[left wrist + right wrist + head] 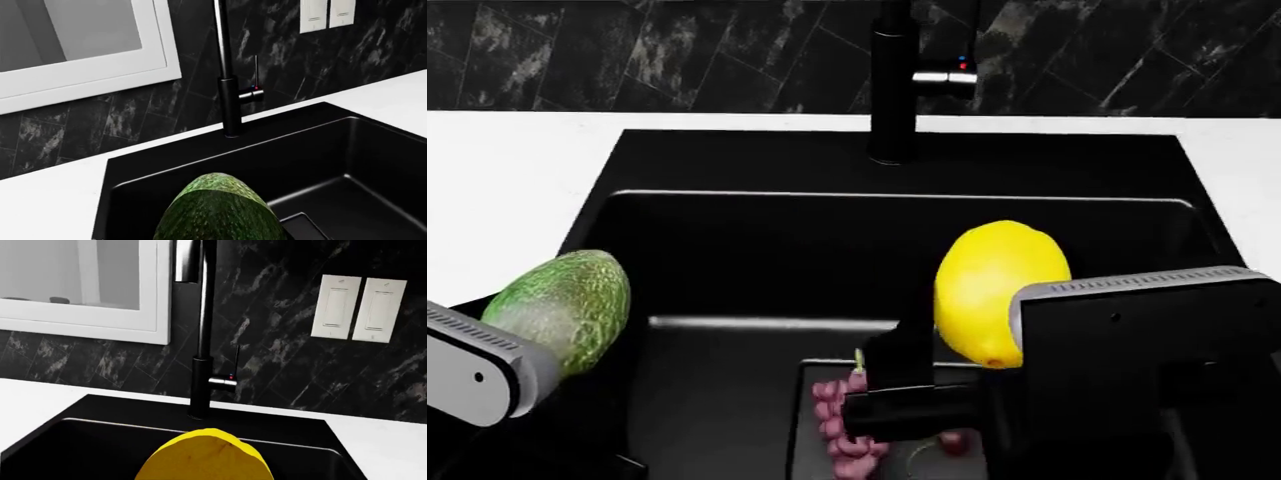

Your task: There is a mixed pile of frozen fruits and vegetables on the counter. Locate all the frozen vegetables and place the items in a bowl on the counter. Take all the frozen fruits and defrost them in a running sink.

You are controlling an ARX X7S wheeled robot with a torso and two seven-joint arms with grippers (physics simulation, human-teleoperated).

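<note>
No writing; avocado (561, 305), lemon (998, 290) above sink (747, 270).

Green avocado (561, 305) & yellow lemon (998, 290) above black sink (894, 215); grapes (843, 425) on sink btm.

white window frame (87, 320), wall switches (360, 307), black tiles (280, 355)

Both my arms reach over the sink (627, 210): left gripper (541, 335) clamped on the avocado (561, 305), right gripper (994, 325) clamped on the lemon (998, 285).
</note>
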